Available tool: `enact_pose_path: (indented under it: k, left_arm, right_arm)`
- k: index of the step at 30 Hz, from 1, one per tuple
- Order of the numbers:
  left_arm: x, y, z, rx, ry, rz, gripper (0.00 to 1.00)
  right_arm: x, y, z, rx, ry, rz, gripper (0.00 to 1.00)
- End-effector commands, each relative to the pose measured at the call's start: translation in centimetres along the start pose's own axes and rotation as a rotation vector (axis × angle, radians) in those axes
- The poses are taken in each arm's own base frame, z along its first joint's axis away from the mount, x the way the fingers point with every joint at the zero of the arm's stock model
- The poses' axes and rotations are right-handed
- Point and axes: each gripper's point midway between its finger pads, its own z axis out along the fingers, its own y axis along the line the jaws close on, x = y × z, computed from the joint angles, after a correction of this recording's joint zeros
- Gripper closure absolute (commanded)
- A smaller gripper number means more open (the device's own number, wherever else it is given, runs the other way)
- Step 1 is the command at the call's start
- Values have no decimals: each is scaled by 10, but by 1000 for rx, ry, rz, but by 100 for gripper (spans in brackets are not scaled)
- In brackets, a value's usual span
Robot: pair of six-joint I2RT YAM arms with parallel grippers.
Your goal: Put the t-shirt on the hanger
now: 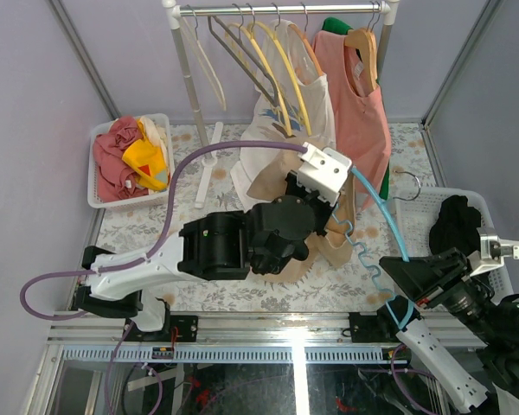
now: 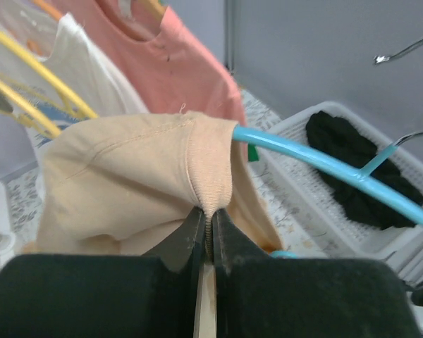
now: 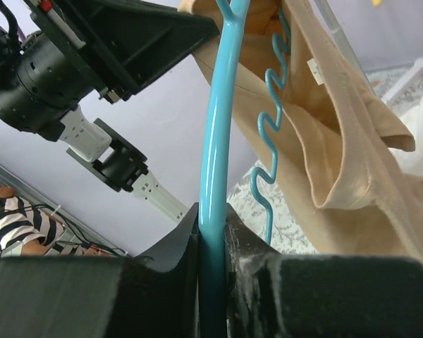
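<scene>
**Floral-patterned surface** (image 1: 138, 226), with both arm bases on the metal frame at its near edge and a white clothes rail (image 1: 190, 78) at its far edge.

**Plain tan soft-fabric t-shirt** (image 2: 120, 176), held in the air above mid-surface and gathered between the arms.

**Thin light-blue plastic hanger** (image 3: 222, 105). Its long axis slants from near right up toward the centre, and its far end passes under the shirt's ribbed collar.

**Left tool** (image 2: 206, 217), clenched on that collar rib. It sits directly at the shirt, so the left arm is the nearer.

**Right tool** (image 3: 213, 215), clamped on the hanger's upper arm. The shirt lies up and away from it along the bar.

**Likely next move:** draw the collar along the bar toward the right tool.

**What each view adds:**
- The left wrist view alone shows the pinch on the collar.
- The right wrist view alone shows the small white label (image 3: 314, 67).
- The top view places the silver hook (image 1: 408, 183) by a white basket (image 1: 454, 191).
</scene>
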Motion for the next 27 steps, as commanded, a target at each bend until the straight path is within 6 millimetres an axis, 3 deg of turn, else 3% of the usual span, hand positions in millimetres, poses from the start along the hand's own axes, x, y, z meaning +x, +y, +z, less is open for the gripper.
enact_pose_path:
  k: [1,12,21,27]
  left_arm:
    - [-31,-31,-5,157,-43,-29,100]
    - [-26,-81,-5,305,-16,-36,100]
    - [-32,-121,-36,439,-20,-51,100]
    - [-28,-100,-49,395,15,-58,99]
  right_arm:
    - [-38,19,6,-96,-192,-78,100]
    - [-39,24,14,-160,-217,-107,100]
    - [-35,13,21,-159,-241,-112,100]
    - [-45,18,5,-104,-247,-156,100]
